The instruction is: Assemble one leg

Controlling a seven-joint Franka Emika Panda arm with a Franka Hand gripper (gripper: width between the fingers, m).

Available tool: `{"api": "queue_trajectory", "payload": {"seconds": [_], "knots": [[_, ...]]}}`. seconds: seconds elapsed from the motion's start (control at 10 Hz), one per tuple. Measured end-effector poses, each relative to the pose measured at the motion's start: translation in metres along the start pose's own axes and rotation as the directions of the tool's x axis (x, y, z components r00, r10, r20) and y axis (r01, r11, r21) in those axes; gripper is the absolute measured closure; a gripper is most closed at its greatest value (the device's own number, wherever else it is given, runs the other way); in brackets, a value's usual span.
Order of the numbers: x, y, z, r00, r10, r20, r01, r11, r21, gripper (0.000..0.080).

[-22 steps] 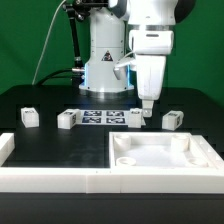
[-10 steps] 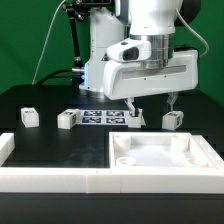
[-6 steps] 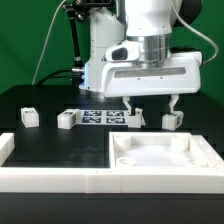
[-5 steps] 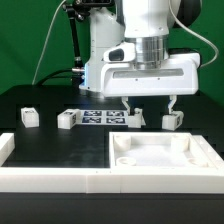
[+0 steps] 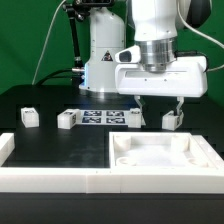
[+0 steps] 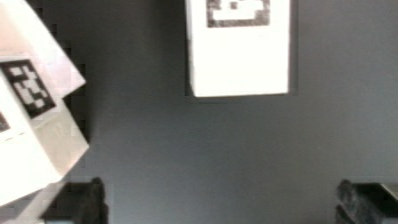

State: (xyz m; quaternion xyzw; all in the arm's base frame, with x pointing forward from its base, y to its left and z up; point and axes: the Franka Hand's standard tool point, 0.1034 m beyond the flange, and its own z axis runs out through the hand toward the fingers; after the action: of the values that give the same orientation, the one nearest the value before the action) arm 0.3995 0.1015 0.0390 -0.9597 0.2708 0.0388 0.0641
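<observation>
Arm: A white Franka Panda robot arm [image 5: 150,40] is pictured above the black desk [image 5: 60,145]. Its claw [image 5: 157,108] is spread wide and nothing is held between the fingers [image 5: 137,104].
Legs: Four small white plastic oblong blocks with black-and-white square tags are laid in a row across the middle of the desk. From the exterior view's left they are the first leg [image 5: 29,116], the second leg [image 5: 67,120], the third leg [image 5: 135,118] and the fourth leg [image 5: 172,120].
Claw and legs: One finger is seen just above the third leg and the other just above the fourth. Whether either leg is touched cannot be told.
Marker board: The thin flat white marker board [image 5: 98,118] is seen between the second and third legs.
Near side: A large flat white square piece with a raised rim and round corner sockets [image 5: 165,158] is set on the exterior view's right. A long low white barrier [image 5: 50,180] is run along the near edge.
Wrist view: A tagged white block [image 6: 240,50] is shown on the dark desk, clear of both dark fingertips [image 6: 80,200]. A second tagged white piece [image 6: 36,120] is cut off by the frame and cannot be identified.
</observation>
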Motion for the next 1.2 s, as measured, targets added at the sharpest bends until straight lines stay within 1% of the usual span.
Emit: {"api": "queue_trajectory", "payload": {"seconds": [0.2, 0.3, 0.5, 0.6, 0.7, 0.8, 0.9, 1.1, 1.2], "knots": [[0.000, -0.001, 0.000, 1.000, -0.006, 0.001, 0.006, 1.000, 0.000, 0.0151], [-0.008, 0.004, 0.002, 0.995, -0.017, 0.095, 0.019, 1.000, -0.021, 0.0151], [-0.025, -0.004, 0.000, 0.968, 0.017, 0.249, -0.009, 0.999, -0.034, 0.0151], [-0.031, -0.004, -0.001, 0.942, 0.006, 0.334, 0.008, 0.999, -0.040, 0.0151], [-0.033, -0.006, 0.002, 0.923, 0.011, 0.384, 0.007, 0.999, -0.046, 0.0151], [-0.040, -0.005, 0.002, 0.880, 0.016, 0.474, 0.013, 0.998, -0.058, 0.0151], [-0.041, -0.005, 0.005, 0.835, 0.021, 0.550, 0.016, 0.998, -0.062, 0.0151], [-0.045, -0.006, 0.010, 0.755, 0.016, 0.656, 0.029, 0.998, -0.059, 0.0151], [-0.050, -0.006, 0.012, 0.696, 0.012, 0.718, 0.039, 0.998, -0.055, 0.0151]]}}
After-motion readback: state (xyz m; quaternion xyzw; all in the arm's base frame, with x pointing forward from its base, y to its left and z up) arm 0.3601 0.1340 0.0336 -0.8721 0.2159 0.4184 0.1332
